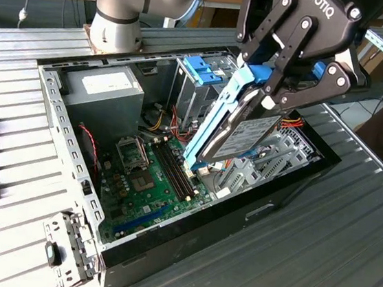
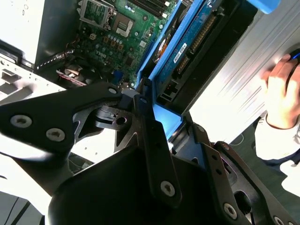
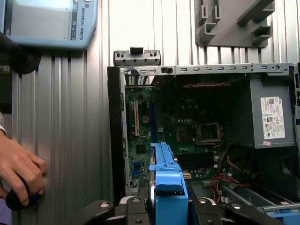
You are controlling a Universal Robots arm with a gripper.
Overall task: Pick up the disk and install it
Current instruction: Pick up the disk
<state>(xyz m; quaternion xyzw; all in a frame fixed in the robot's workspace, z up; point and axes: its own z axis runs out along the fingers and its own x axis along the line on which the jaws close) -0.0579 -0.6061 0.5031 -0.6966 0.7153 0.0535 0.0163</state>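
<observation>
1. The disk (image 1: 242, 137) hung tilted on edge inside the open computer case (image 1: 54, 117). Its upper end was in the end effector (image 1: 267, 86), which was clenched on the light-blue carrier frame. Its lower end pointed down over the motherboard (image 1: 146, 192).
2. The lower corner sat right by the memory slots (image 1: 175, 169); I could not tell whether it touched them.
3. I judged the grasp the main risk: it took the disk by one end only, on plastic, so any nudge could pivot it or let it slip onto the board.
4. The drive cage (image 1: 183, 91), with its own blue-handled carrier (image 1: 203, 70) on top, stood just beside the disk. A sideways drift could have knocked the frame against it.
5. Red and yellow cables (image 1: 158, 120) lay near the foot of the cage, and I thought they could snag the lower end.
6. The power supply (image 1: 104, 90) sat well apart, toward the exterior view's left.
7. In the first wrist view, a person's hand (image 3: 18, 171) rested on the worktop (image 3: 70, 140) beside the case, close enough to worry me.
</observation>
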